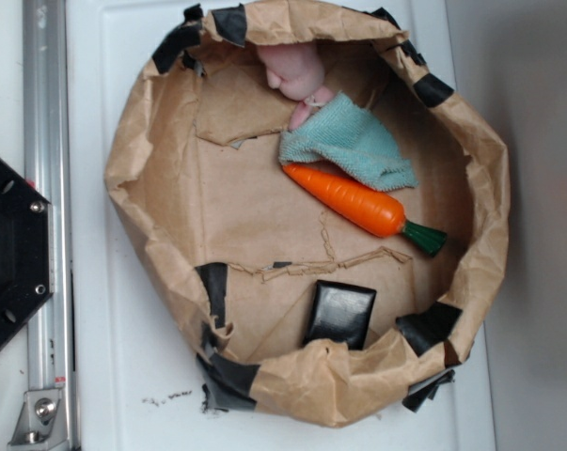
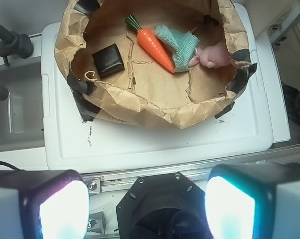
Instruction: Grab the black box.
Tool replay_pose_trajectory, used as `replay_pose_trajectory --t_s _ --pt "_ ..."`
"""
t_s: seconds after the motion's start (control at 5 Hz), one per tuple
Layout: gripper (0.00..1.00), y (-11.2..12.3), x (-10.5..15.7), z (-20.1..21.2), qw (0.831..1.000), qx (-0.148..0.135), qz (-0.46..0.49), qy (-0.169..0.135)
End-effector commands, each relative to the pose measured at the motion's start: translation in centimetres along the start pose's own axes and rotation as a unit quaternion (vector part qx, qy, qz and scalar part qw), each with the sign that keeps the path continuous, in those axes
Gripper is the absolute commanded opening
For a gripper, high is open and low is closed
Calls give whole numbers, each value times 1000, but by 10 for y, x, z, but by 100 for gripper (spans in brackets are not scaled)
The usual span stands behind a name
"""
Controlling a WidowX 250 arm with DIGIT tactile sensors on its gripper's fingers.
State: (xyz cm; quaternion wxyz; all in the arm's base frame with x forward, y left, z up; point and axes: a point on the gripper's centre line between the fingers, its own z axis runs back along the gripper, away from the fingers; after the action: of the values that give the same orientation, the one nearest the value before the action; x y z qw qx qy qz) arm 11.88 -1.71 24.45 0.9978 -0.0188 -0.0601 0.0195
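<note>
The black box (image 1: pixel 339 313) (image 2: pixel 108 59) is a small glossy block lying flat inside the brown paper basin (image 1: pixel 170 94) (image 2: pixel 154 112), near its taped rim. In the wrist view my gripper (image 2: pixel 146 209) is open, its two glowing fingers (image 2: pixel 60 209) spread wide with nothing between them. It hangs high above the black hexagonal plate (image 2: pixel 159 206), well away from the basin and the box. The gripper does not show in the exterior view.
An orange carrot (image 1: pixel 358 200) (image 2: pixel 156 43), a teal cloth (image 1: pixel 354 141) (image 2: pixel 178 42) and a pink toy (image 1: pixel 297 70) (image 2: pixel 215 55) also lie in the basin. The basin stands on a white tray (image 2: pixel 154 142). An aluminium rail (image 1: pixel 46 188) and the hexagonal plate (image 1: pixel 10 249) flank it.
</note>
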Motion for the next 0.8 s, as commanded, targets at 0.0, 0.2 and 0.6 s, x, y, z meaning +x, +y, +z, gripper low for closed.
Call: replay_pose_trajectory --t_s 0.0,0.2,0.6 --pt "100 0 0 0 1000 0 0 0" --pt "100 -13 50 5 999 4 36 -34" --pt "100 -18 114 -30 975 -1 220 -23"
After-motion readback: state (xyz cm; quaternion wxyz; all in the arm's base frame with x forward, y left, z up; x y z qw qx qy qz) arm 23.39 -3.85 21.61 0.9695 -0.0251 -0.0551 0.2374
